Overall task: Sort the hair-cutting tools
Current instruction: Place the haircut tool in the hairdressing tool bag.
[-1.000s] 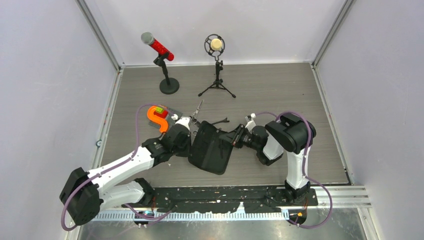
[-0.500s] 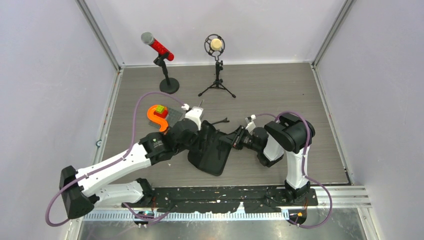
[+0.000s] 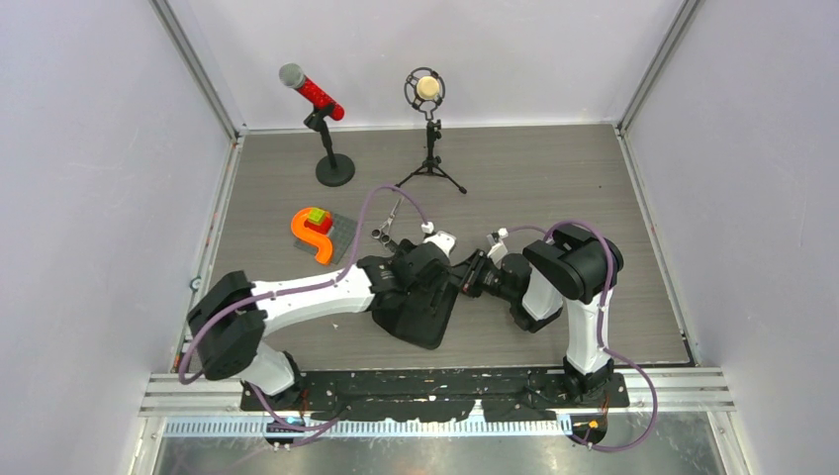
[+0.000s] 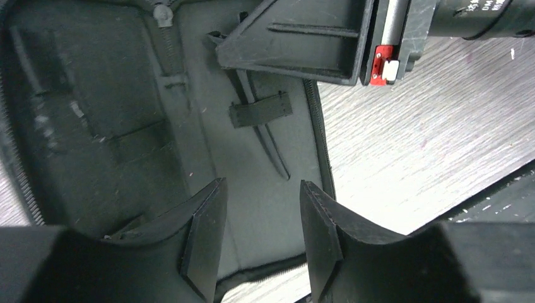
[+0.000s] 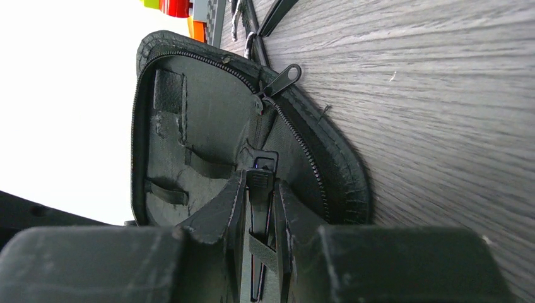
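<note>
Presently the left claw [image 4: 262, 246] hangs over the open black zip case [image 3: 420, 315], which lies on the surface [image 3: 554, 178] in front of the two arm bases. Its jaws stand moderately apart with nothing between them, so it has hold of nothing.

Just beyond its fingertips, on the right-hand inner panel of the case, a slim black hair clip [image 4: 272, 145] lies tucked under a short elastic strap [image 4: 260, 110]. The clip's pointed end faces the left claw, near it but not touching. Its far end runs out of sight behind a finger of the right claw [image 5: 260, 184], which reaches in over the case's right edge from the opposite side.

In the right wrist view the right claw is closed down to a narrow gap. A slim black piece, by appearance the same hair clip, is pinched between its fingers, and an elastic band crosses the gap nearer the palm.

One pair of scissors [image 3: 388, 222] lies on the surface outside the case, just past its far left corner. The ring handles are toward the case and the blades point toward the two microphones [image 3: 427, 91] at the back. The scissors are apart from both claws, though the left arm's wrist passes just beside them. An orange toy [image 3: 315, 234] sits to their left.

The case interior is dark, and whether its other pockets hold anything cannot be told
</note>
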Action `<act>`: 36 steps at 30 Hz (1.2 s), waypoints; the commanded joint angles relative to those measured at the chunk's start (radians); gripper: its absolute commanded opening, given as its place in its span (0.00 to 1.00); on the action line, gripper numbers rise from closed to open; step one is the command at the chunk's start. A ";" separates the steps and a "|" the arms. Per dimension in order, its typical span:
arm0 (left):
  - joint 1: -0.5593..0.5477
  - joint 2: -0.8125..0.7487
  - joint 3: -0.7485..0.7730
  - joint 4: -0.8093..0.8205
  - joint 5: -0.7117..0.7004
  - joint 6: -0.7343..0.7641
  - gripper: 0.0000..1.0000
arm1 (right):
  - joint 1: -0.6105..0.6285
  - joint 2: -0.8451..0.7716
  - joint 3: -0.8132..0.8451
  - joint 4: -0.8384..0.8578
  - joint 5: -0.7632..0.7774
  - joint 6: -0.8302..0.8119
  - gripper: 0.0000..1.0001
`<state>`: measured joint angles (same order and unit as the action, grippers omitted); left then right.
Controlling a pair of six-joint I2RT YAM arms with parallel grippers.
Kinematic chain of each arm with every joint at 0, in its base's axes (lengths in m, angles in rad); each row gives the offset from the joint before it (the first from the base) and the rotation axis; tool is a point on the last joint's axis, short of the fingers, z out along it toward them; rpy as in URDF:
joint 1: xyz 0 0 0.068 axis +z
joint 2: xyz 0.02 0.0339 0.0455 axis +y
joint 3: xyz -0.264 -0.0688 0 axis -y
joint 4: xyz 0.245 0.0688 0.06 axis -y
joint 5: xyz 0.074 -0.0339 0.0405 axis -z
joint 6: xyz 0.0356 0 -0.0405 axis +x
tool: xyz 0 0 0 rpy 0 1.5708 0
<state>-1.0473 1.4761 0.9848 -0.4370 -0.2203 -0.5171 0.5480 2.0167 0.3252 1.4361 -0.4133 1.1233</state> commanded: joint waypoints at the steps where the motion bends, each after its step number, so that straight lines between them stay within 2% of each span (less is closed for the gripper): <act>1: 0.000 0.064 0.021 0.129 0.033 -0.003 0.47 | 0.004 0.006 -0.020 0.050 0.019 -0.009 0.05; 10: 0.000 0.197 0.040 0.122 0.008 -0.029 0.44 | 0.004 0.004 -0.022 0.045 0.023 -0.018 0.05; 12: 0.000 0.227 0.053 0.092 -0.002 -0.031 0.41 | 0.004 0.008 -0.018 0.048 0.022 -0.017 0.05; 20: -0.015 0.256 0.073 0.082 0.014 -0.026 0.18 | 0.004 0.007 -0.021 0.045 0.028 -0.017 0.05; 24: -0.029 0.280 0.106 0.028 -0.015 -0.020 0.00 | 0.001 0.003 -0.023 0.041 0.029 -0.019 0.05; 25: -0.030 0.283 0.111 0.016 -0.023 -0.022 0.00 | -0.002 -0.001 -0.026 0.039 0.029 -0.021 0.05; 27: -0.030 0.286 0.116 -0.009 -0.046 -0.028 0.00 | -0.008 -0.014 -0.035 0.027 0.039 -0.026 0.10; 31: -0.030 0.289 0.124 -0.058 -0.085 -0.029 0.00 | -0.018 -0.051 -0.051 -0.019 0.060 -0.036 0.38; 35: -0.036 0.290 0.132 -0.100 -0.118 -0.022 0.00 | -0.020 -0.098 -0.058 -0.127 0.089 -0.051 0.58; 36: -0.040 0.290 0.135 -0.109 -0.129 -0.020 0.00 | -0.020 -0.115 -0.059 -0.151 0.096 -0.059 0.60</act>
<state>-1.0729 1.7569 1.0958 -0.4637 -0.2897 -0.5571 0.5346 1.9461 0.2825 1.4220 -0.3859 1.1255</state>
